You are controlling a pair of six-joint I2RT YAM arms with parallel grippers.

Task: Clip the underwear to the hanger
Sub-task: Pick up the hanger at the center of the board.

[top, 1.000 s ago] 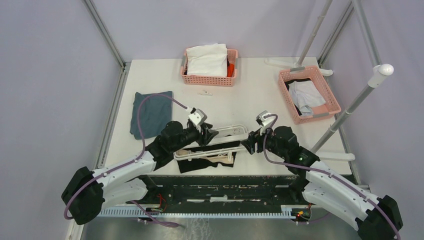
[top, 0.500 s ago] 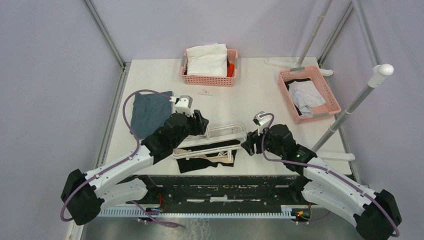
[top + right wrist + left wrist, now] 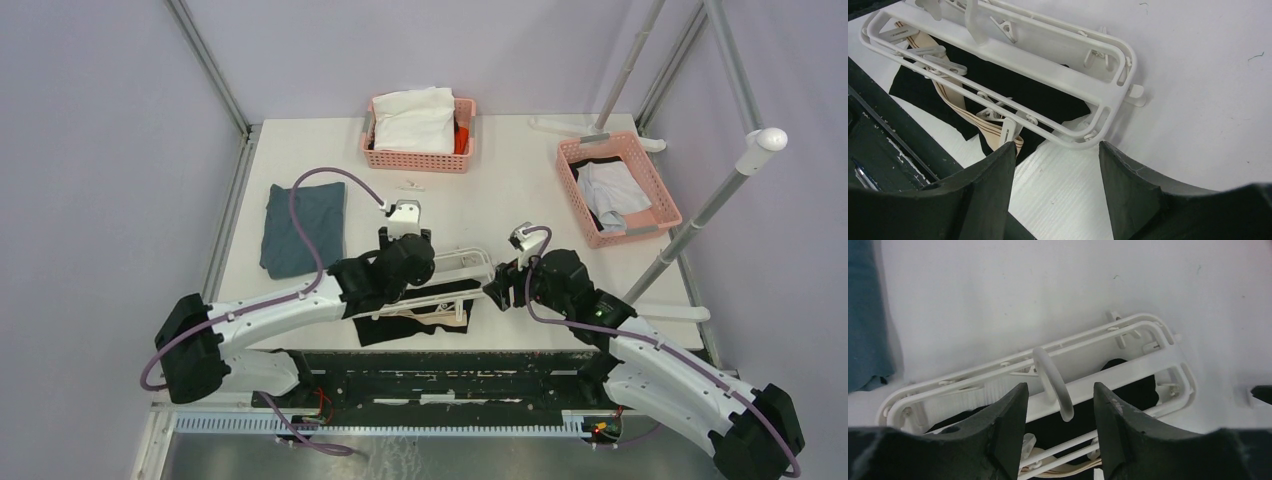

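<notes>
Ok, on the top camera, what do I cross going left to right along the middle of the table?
Folded blue-grey cloth → hanger, lying over the underwear → pink basket at the right edge. The far basket sits within the hanger's span, so it is left out.

On my feed the hanger (image 3: 462, 262) is plain white all over, clips included. The underwear (image 3: 400, 330) beneath it is solid black, and its waistband (image 3: 994, 126) is beige with thin brown stripes running along it. The counter (image 3: 500, 200) is white. Near its left edge I see a folded cloth (image 3: 300, 225) in flat blue-grey. The far-edge basket (image 3: 418, 159) and the right-edge basket (image 3: 657, 185) are both pink mesh. The first holds white fabric (image 3: 413, 118) and a sliver of orange (image 3: 461, 137). The second holds pale bluish-white fabric (image 3: 612, 190) over something black.
</notes>
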